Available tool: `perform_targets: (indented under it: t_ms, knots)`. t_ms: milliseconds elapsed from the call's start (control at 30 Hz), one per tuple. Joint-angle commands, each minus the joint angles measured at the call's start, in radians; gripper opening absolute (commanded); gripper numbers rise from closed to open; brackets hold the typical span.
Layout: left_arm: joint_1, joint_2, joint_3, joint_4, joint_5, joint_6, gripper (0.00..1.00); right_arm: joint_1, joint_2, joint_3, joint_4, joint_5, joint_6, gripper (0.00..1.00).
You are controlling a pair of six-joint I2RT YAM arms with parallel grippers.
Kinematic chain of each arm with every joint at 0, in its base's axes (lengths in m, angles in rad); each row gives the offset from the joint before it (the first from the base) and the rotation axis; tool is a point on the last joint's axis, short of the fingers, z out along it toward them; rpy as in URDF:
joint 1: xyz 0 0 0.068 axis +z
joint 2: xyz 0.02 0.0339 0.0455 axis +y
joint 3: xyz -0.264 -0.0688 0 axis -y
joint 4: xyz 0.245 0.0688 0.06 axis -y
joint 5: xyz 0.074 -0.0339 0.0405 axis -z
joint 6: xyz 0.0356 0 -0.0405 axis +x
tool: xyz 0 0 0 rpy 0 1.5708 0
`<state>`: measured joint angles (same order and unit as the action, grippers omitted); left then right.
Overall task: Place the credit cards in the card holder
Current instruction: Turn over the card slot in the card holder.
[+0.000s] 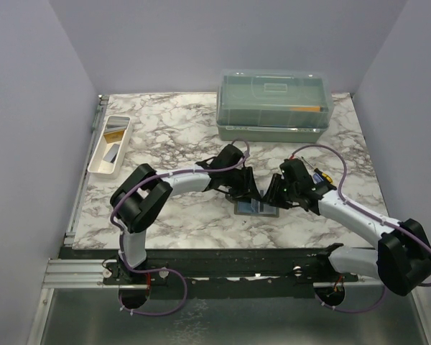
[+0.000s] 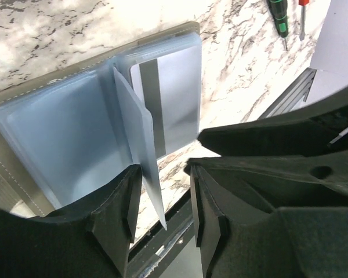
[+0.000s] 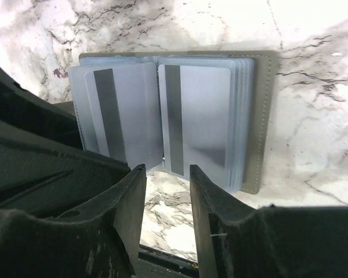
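Note:
The grey-olive card holder [image 1: 257, 208] lies open on the marble table between my two grippers. In the right wrist view its blue-grey sleeves [image 3: 238, 116] show two silver-grey cards with dark stripes, one on the left page [image 3: 119, 113] and one on the right [image 3: 200, 110]. In the left wrist view one sleeve page [image 2: 136, 130] stands up, its edge between my fingers close to the left one. My left gripper [image 2: 165, 197] is open at the holder's near edge. My right gripper [image 3: 167, 191] is open and empty just before the holder. A gold-orange card [image 1: 116, 131] and a dark card [image 1: 112, 152] lie in the tray.
A long white tray [image 1: 99, 162] stands at the far left. A big clear lidded box [image 1: 275, 106] stands at the back. Two slim screwdrivers, green-handled [image 2: 278, 17] and red-handled [image 2: 302, 8], lie right of the holder. The table's front rail runs just below the holder.

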<state>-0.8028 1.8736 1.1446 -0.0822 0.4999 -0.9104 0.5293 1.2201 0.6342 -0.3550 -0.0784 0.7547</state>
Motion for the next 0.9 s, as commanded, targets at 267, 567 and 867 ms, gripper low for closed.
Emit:
perform_targets:
  t_ms: [267, 567, 867]
  knots:
    - [-0.029, 0.059, 0.046, 0.05, -0.006, 0.007, 0.48, 0.003, -0.123, 0.035, -0.177, 0.154, 0.052, 0.44]
    - [-0.067, 0.098, 0.098, 0.051, 0.011, 0.0, 0.55, 0.003, -0.195, 0.057, -0.285, 0.258, 0.081, 0.45]
    - [-0.005, -0.074, 0.034, -0.027, -0.018, 0.064, 0.63, 0.003, -0.195, 0.04, -0.225, 0.192, 0.045, 0.54]
